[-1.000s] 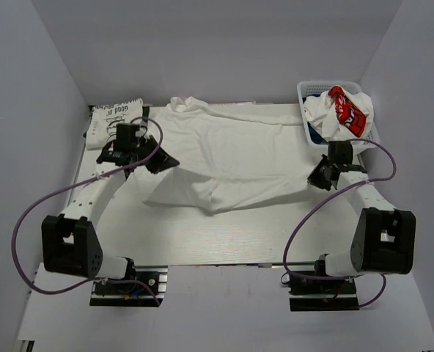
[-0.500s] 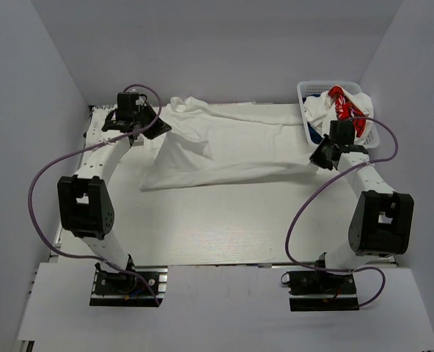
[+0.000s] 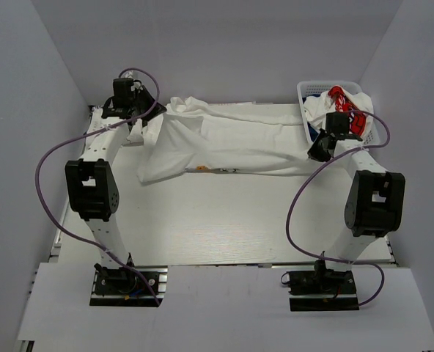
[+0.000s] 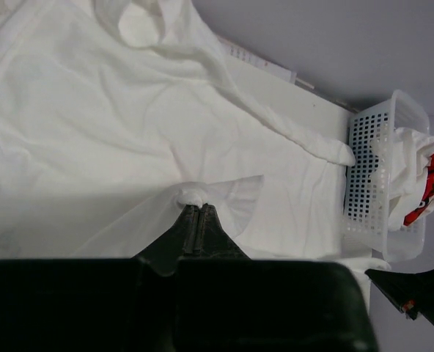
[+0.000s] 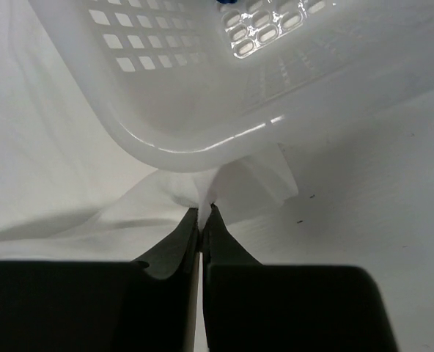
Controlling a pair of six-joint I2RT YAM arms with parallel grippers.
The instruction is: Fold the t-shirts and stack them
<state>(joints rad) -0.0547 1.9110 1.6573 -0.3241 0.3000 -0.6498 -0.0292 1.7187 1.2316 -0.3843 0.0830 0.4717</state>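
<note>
A large white t-shirt (image 3: 232, 143) lies across the far half of the table, its near half folded back over itself, with a strip of print along the fold's front edge (image 3: 217, 169). My left gripper (image 3: 145, 123) is at the far left, shut on a pinch of this shirt (image 4: 191, 195). My right gripper (image 3: 314, 152) is at the far right, shut on the shirt's other end (image 5: 202, 192), right against the basket. More t-shirts, one white with a red patch (image 3: 347, 107), are heaped in the basket.
The white lattice basket (image 3: 302, 89) stands at the far right corner; its wall is directly above my right fingers (image 5: 202, 110) and also shows in the left wrist view (image 4: 367, 169). Walls close in the table on three sides.
Both grippers have moved away from me towards the back of the table, carrying the shirt's near edge over and folding it. The shirt's front edge now lies further back.
</note>
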